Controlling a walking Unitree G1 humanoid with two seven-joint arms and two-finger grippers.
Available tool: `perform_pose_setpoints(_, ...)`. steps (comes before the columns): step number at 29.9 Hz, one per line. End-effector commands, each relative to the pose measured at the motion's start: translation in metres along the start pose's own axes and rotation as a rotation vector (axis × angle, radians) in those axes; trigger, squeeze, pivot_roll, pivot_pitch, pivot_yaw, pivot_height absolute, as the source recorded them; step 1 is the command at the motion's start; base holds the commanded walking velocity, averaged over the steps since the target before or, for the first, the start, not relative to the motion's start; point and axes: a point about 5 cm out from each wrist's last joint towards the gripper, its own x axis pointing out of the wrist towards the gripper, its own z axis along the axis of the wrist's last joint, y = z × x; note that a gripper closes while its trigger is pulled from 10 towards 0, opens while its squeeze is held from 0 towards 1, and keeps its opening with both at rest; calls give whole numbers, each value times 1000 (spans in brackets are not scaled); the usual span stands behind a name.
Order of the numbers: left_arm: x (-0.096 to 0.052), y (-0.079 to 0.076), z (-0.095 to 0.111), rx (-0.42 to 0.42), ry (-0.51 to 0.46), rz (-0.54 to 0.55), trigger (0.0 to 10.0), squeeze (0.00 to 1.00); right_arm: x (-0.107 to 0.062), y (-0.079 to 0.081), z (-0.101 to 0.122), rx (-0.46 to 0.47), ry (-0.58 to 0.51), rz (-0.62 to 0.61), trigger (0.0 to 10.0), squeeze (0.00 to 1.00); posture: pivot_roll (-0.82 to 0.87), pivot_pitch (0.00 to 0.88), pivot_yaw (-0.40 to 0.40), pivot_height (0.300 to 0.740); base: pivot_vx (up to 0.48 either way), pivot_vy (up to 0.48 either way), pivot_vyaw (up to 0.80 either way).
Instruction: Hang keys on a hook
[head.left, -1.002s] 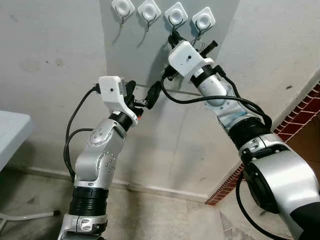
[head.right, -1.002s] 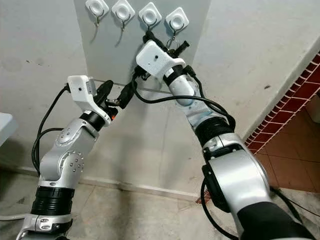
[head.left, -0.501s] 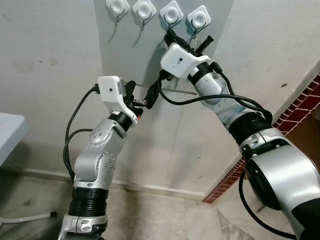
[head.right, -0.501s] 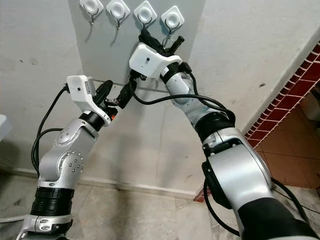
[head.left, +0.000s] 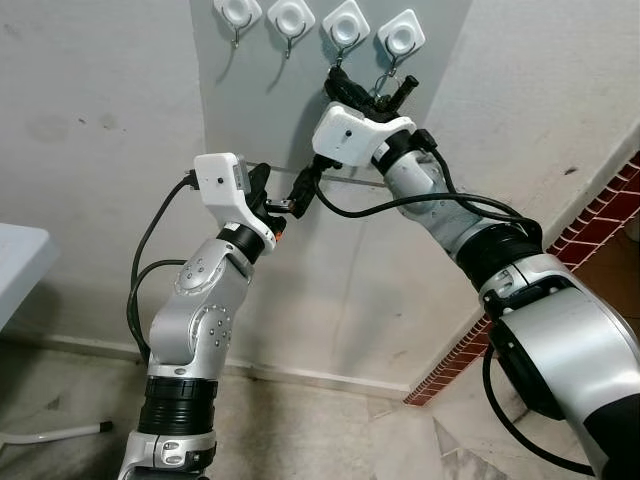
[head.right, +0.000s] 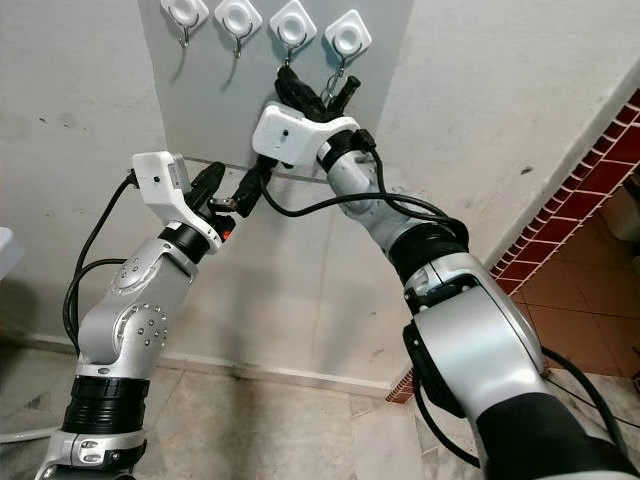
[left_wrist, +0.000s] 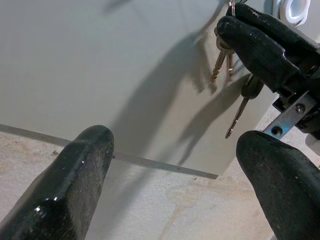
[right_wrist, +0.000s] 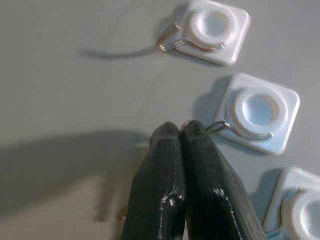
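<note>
Four white square hooks are stuck in a row on a grey wall panel (head.left: 250, 100). My right gripper (head.left: 338, 82) is raised just under the third hook (head.left: 347, 22) and is shut on the ring of a bunch of keys (left_wrist: 223, 60). The keys dangle below its fingers (left_wrist: 260, 45). In the right wrist view the key ring (right_wrist: 187, 122) sticks out of the closed fingertips (right_wrist: 172, 137), right beside the wire of a hook (right_wrist: 260, 112). My left gripper (head.left: 285, 195) is open, lower on the panel, pointing towards the hanging keys and holding nothing.
The fourth hook (head.left: 401, 35) is just right of the right gripper, and two more hooks (head.left: 291, 14) lie to its left. A white table corner (head.left: 15, 270) is at the left. A red brick strip (head.left: 600, 220) runs down the right wall to the tiled floor.
My right gripper has turned a little with the keys, staying under the third hook. The left arm has stayed put.
</note>
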Motion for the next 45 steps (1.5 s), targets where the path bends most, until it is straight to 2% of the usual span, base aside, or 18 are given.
perform_pose_setpoints(1,-1,-4,2,-3,-4,-12,10000,0,1,-6,-3,75,30,-27,10000,0,25,52,-128,740,0,0,0)
perform_pose_setpoints(2,-1,-4,1,-4,-4,-10,10000,0,0,-7,-5,162,46,-43,10000,322,26,51,-130,740,0,0,0)
perform_pose_setpoints(3,-1,-4,1,-4,-3,-9,10000,0,0,-8,-6,187,51,-49,10000,1000,26,51,-130,740,0,0,0)
perform_pose_setpoints(5,-1,-4,1,-7,-5,-7,10000,0,-1,-9,-8,334,63,-54,10000,1000,28,52,-131,740,0,0,0)
perform_pose_setpoints(8,-1,-4,1,-9,-5,-2,10000,0,-3,-11,-10,442,63,-89,10000,1000,30,49,-131,740,0,0,0)
perform_pose_setpoints(9,-1,-3,1,-10,-5,6,10000,0,-4,-13,-13,566,60,-126,10000,1000,30,47,-130,740,0,0,0)
perform_pose_setpoints(12,-2,-2,0,-15,-4,14,10000,0,-8,-15,-16,712,44,-173,10000,1000,33,44,-131,740,0,0,0)
perform_pose_setpoints(18,-3,-2,-1,-16,-4,17,10000,0,-15,-15,-17,779,-25,-219,10000,1000,33,38,-130,740,0,0,0)
perform_pose_setpoints(23,-4,-4,-2,-18,-1,15,10000,0,-21,-16,-16,899,-97,-247,10000,1000,32,37,-129,740,0,0,0)
perform_pose_setpoints(28,-3,-4,-3,-18,1,13,10000,0,-25,-10,-16,854,-105,-223,10000,1000,34,35,-129,740,0,0,0)
perform_pose_setpoints(29,-3,-4,-3,-18,2,13,10000,0,-26,-8,-16,858,-105,-216,10000,408,34,34,-129,740,0,0,0)
perform_pose_setpoints(30,-3,-4,-3,-17,3,14,10000,0,-27,-6,-17,875,-103,-212,10000,0,34,34,-129,740,0,0,0)
perform_pose_setpoints(33,-4,-3,-5,-10,8,18,10000,0,-31,0,-17,913,-116,-208,10000,0,37,33,-130,740,0,0,0)
perform_pose_setpoints(35,-4,-1,-9,-2,16,26,10000,0,-43,15,-15,966,-142,-192,10000,0,38,28,-130,740,0,0,0)
perform_pose_setpoints(38,-4,-1,-11,-1,21,27,10000,0,-49,21,-15,993,-160,-178,10000,0,42,27,-131,740,0,0,0)
perform_pose_setpoints(39,-5,1,-13,-2,27,35,10000,0,-59,28,-16,1011,-171,-165,10000,0,41,28,-131,740,0,0,0)
perform_pose_setpoints(41,-6,2,-14,4,33,41,10000,0,-68,33,-17,1024,-170,-161,10000,0,41,28,-131,740,0,0,0)
perform_pose_setpoints(45,-11,10,-27,13,74,60,10000,0,-92,47,-28,1061,-103,-182,10000,0,33,32,-124,740,0,0,0)
